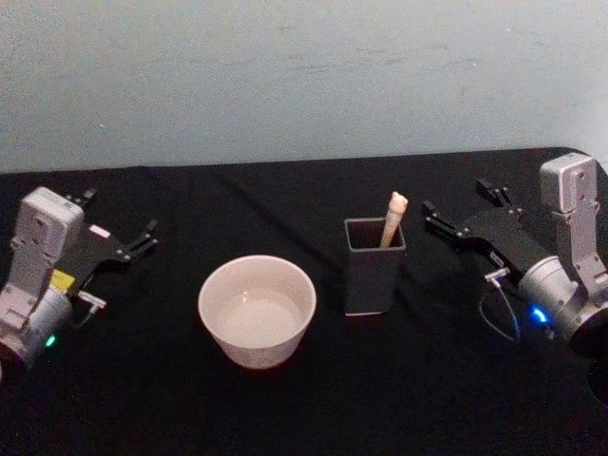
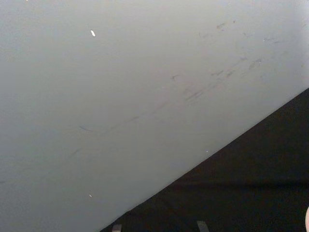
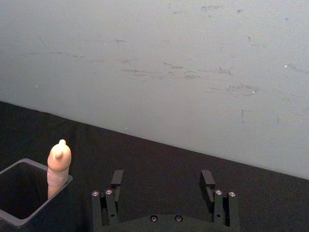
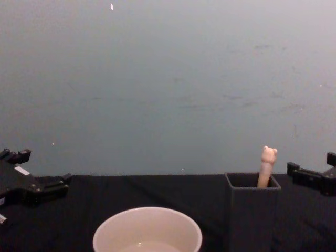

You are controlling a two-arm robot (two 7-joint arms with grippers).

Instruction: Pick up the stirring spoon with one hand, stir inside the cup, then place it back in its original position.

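Observation:
The stirring spoon [image 1: 393, 218] stands in a tall dark grey square holder [image 1: 373, 266], only its pale beige handle and tiny bear head poking out [image 3: 59, 164] [image 4: 266, 165]. The cream-white cup [image 1: 256, 310] sits to the holder's left, its rim low in the chest view [image 4: 147, 229]. My right gripper [image 1: 464, 211] hovers open to the right of the holder, fingers apart [image 3: 161, 182], nothing between them. My left gripper [image 1: 141, 237] [image 4: 39, 181] rests open at the far left, away from the cup.
A black cloth covers the table [image 1: 304, 408]. A pale blue-grey wall [image 1: 304, 76] rises right behind the table's back edge. Bare cloth lies between cup and holder and in front of both.

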